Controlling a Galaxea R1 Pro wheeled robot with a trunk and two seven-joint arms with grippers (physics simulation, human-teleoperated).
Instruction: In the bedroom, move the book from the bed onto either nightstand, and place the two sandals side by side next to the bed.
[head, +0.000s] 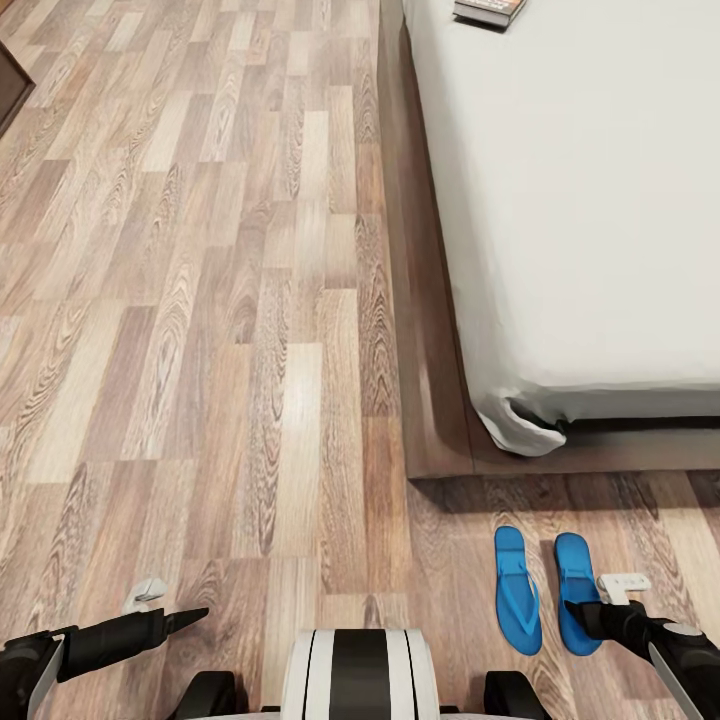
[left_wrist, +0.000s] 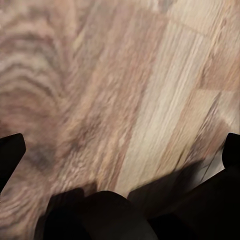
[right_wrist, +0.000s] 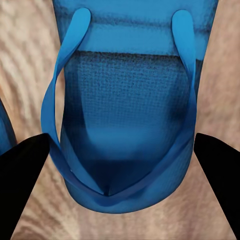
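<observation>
My right claw (right_wrist: 120, 150) is closed on the sides of one bright blue flat sandal (head: 577, 592), its twin (head: 517, 588) just beside, both on the wood-plank floor (head: 200, 300) by the bed's (head: 600, 200) foot; lifting out carelessly could nudge them apart; the small dark paperback (head: 490, 10) waits on the mattress

Floor (head: 200, 300) matt grained wood plank; sandals (head: 517, 590) blue, textured sole, smooth straps; mattress (head: 600, 200) pale cloth.
</observation>
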